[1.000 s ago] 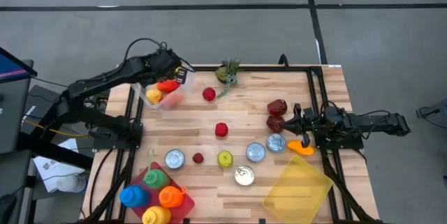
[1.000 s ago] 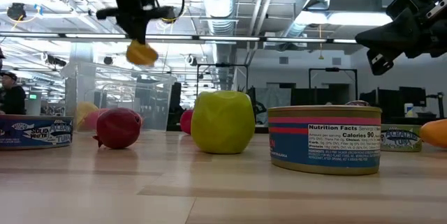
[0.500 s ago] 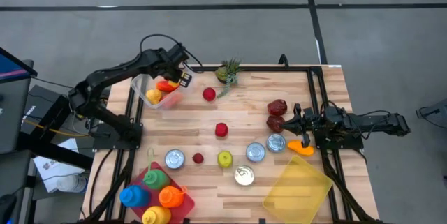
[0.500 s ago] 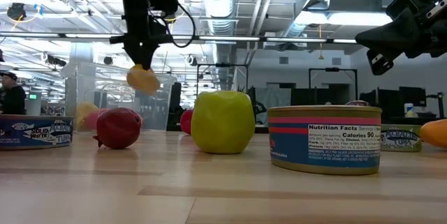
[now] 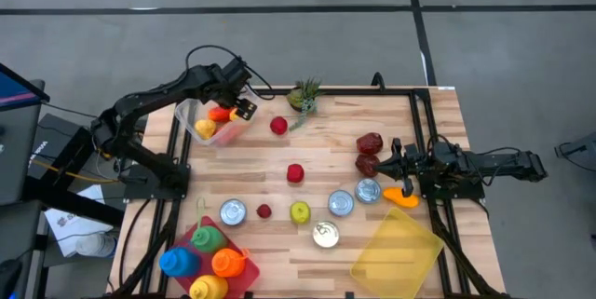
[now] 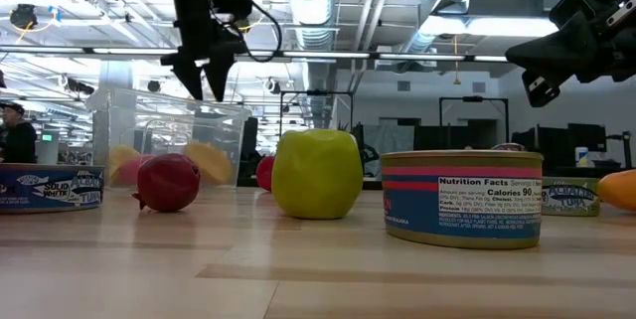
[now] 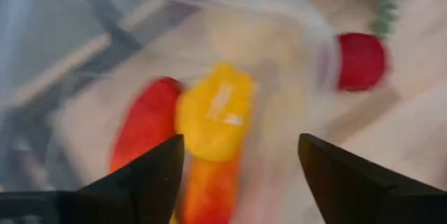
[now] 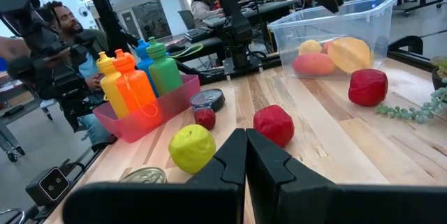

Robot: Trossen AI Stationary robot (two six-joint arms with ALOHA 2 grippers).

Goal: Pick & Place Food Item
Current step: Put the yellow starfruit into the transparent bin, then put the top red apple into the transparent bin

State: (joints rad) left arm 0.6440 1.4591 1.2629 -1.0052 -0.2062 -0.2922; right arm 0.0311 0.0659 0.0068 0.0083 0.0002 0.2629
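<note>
A clear plastic bin [image 5: 187, 113] stands at the table's far left corner. Inside it a yellow food item [image 7: 213, 112] lies on top of a red piece [image 7: 143, 130] and an orange piece [image 7: 209, 189]; it also shows through the bin wall [image 6: 209, 160]. My left gripper [image 6: 204, 85] hangs open above the bin, with nothing between its fingers [image 7: 150, 175]. My right gripper [image 5: 396, 164] waits shut at the table's right side, holding nothing.
Red fruits [image 5: 295, 173], a green apple [image 5: 299, 211] and several cans [image 5: 341, 202] lie mid-table. A pink tray of squeeze bottles [image 5: 209, 260] stands near left, a yellow-tinted container [image 5: 396, 248] near right, a small plant [image 5: 303, 97] at the far edge. People sit beyond the table [image 8: 59, 21].
My left gripper came down a little over the bin with the yellow food item, then opened and let it go. The item has fallen into the bin and rests on the pieces there.
</note>
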